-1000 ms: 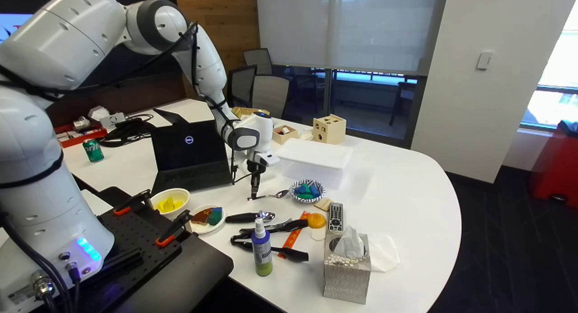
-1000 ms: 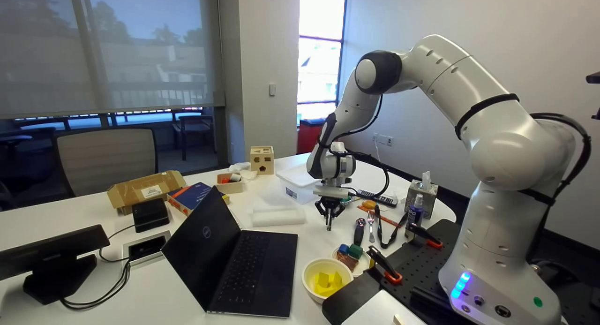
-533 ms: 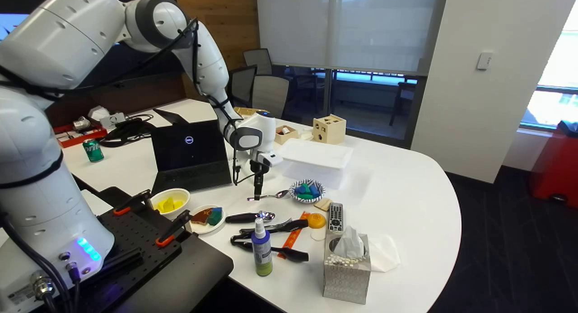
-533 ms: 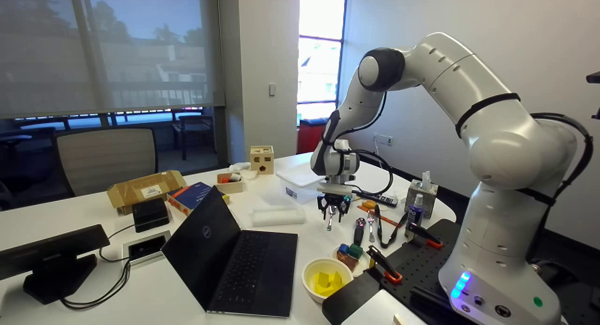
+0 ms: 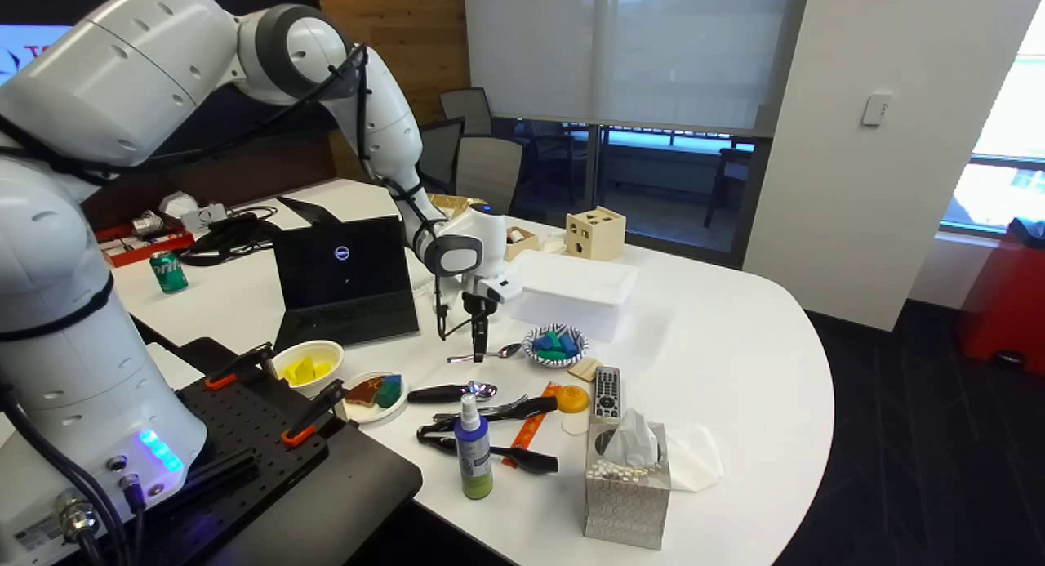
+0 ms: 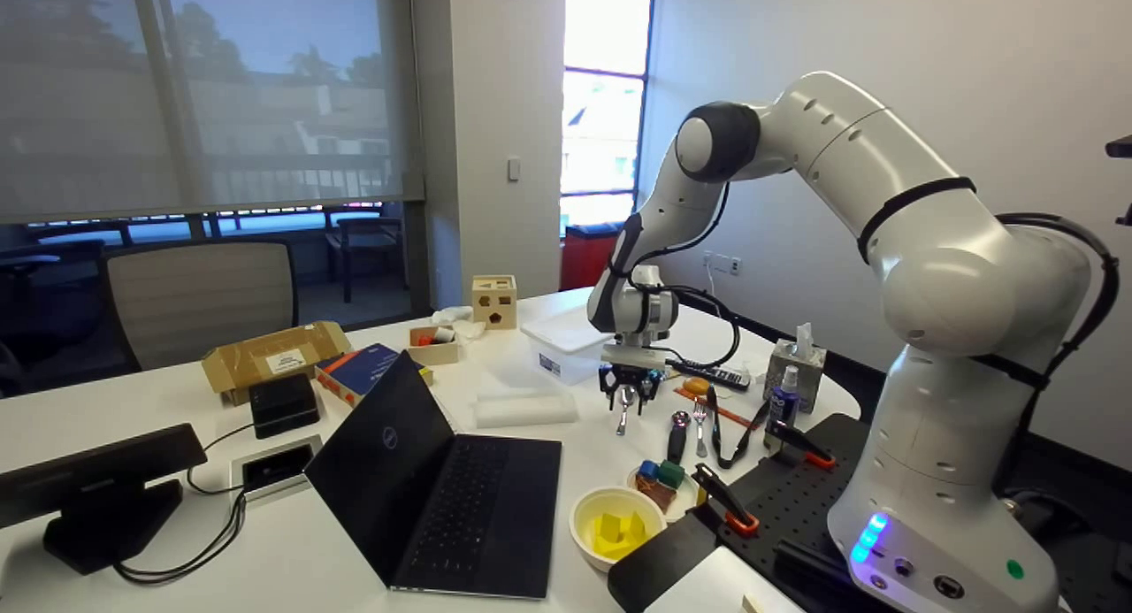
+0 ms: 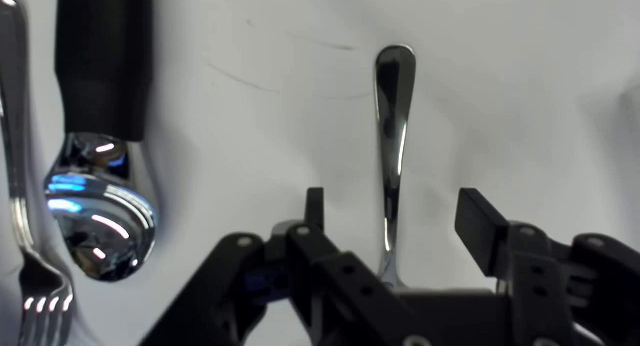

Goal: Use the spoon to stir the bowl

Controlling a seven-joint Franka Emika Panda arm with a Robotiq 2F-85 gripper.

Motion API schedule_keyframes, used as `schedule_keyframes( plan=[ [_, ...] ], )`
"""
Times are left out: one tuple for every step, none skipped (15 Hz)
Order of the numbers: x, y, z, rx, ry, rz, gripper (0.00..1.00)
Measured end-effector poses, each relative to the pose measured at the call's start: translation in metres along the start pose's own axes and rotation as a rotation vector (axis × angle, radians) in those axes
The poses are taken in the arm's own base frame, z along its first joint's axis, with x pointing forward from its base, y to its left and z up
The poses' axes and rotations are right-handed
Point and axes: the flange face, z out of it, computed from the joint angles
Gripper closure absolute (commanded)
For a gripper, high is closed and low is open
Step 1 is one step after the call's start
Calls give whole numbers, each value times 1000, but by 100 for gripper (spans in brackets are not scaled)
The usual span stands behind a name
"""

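The robot arm (image 6: 937, 250) is glossy white and rounded, pitted with small oval recesses (image 5: 126, 145) and circled by a dark grey ring (image 6: 738, 140). Black bands (image 6: 924, 194) wrap it and black cables (image 6: 1108, 272) run along it. The white base (image 6: 964, 524) carries a row of blue lights (image 6: 869, 537) and a green dot (image 6: 1014, 569). The gripper (image 7: 392, 218) is black and angular, dotted with pale screw heads (image 7: 302, 230).

The spoon (image 7: 392, 161) is silver, the pincer (image 7: 391, 213) black, the table (image 5: 735, 337) white. Dark and white stripes pattern the bowl (image 5: 581, 345), its blocks (image 5: 567, 344) being blue and green, while the tissue box (image 5: 627, 505) is silver-grey with a fine repeating motif. The bottle (image 5: 474, 456) is white, purple and green; the strip (image 5: 530, 430) is orange, the laptop (image 5: 343, 276) black, the can (image 5: 168, 273) green.
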Motion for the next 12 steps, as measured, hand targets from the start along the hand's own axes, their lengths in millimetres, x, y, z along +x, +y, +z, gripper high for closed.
schedule_keyframes(
  plan=[
    [0, -2, 1, 2, -1, -4, 71],
    [-1, -4, 3, 4, -3, -8, 77],
    [-2, -6, 6, 5, -6, -12, 84],
    [-3, -7, 10, 4, -11, -14, 92],
    [-3, -7, 11, 4, -11, -16, 98],
    [-3, -7, 11, 3, -11, -16, 100],
    [-2, -6, 11, 1, -13, -16, 100],
    [-2, -6, 11, 1, -13, -15, 100],
    [-2, -6, 11, 0, -13, -16, 98],
    [-2, -6, 11, 0, -13, -17, 98],
    [-2, -6, 11, 0, -13, -19, 98],
    [-2, -6, 11, 2, -13, -24, 98]
  ],
)
